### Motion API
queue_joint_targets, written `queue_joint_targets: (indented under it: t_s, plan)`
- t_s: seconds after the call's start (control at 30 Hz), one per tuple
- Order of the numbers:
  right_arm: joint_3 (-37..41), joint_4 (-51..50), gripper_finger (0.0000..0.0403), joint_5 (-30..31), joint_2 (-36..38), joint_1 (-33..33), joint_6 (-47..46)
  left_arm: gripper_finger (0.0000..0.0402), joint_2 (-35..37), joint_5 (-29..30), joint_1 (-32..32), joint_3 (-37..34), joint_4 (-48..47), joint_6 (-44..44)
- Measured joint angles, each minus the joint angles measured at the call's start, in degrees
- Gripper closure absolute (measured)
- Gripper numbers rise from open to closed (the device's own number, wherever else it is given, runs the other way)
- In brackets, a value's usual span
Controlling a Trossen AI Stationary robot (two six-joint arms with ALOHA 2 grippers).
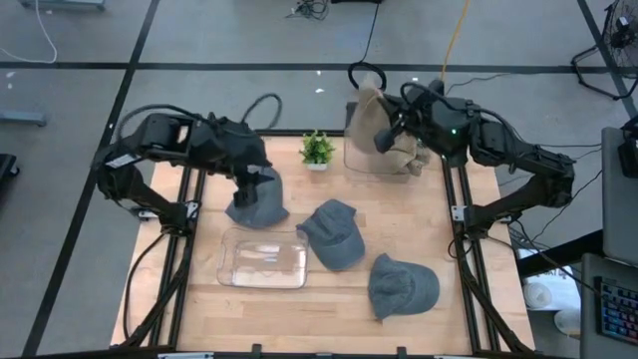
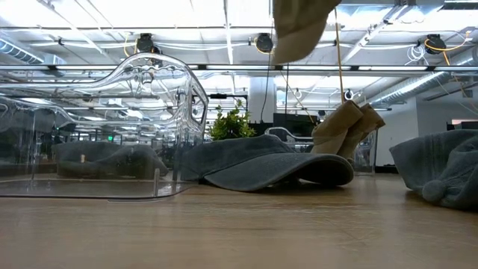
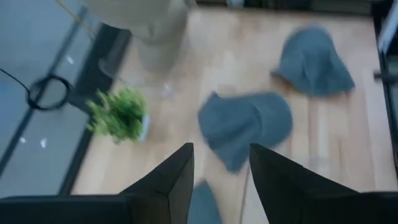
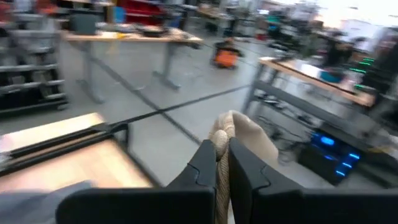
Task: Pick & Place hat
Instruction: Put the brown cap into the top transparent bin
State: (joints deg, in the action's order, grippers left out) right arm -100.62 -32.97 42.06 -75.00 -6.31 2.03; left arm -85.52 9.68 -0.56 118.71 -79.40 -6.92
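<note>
- The beige hat hangs in the air at the far side of the table, right of centre, pinched by its fabric in the right gripper, whose fingers are pressed together on it.
- In the right wrist view the cloth of this hat bunches between the two dark fingers.
- Below it, more beige hats sit in a clear bin at the far right of the table.
- A small green plant in a white pot stands just left of that bin.
- Three grey hats lie on the wood: the left grey hat under the left arm, the middle grey hat near the centre, the near grey hat at the near right.
- The left gripper is high above the left grey hat; its fingers stand partly spread, and they do not pinch it.
- A clear tray rests near the left, just beside the middle grey hat.
- The table is light wood.
</note>
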Motion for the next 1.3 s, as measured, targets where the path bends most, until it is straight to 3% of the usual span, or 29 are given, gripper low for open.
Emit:
queue_joint_targets:
  t_s: [0.17, 0.5, 0.7, 1.3]
  plan:
    - [0.0, 0.4, 0.0401, 3.2, -1.1, -3.1, -1.2, 0.0236, 2.1, 4.2, 0.0, 0.0, 3.6, -1.1]
    - [1.1, -0.5, 0.0402, 2.6, -5.4, -9.7, -3.9, 0.0236, 4.4, 7.1, 0.0, 0.0, 6.9, -1.3]
    - [7.5, 1.1, 0.0402, 0.3, -5.7, -13.0, -10.1, 0.0236, 4.6, 7.5, 0.0, 0.0, 6.8, -1.2]
    - [27.7, 15.3, 0.0402, -3.3, -5.7, -16.7, -17.1, 0.0236, 4.6, 7.5, 0.0, 0.0, 6.3, -0.9]
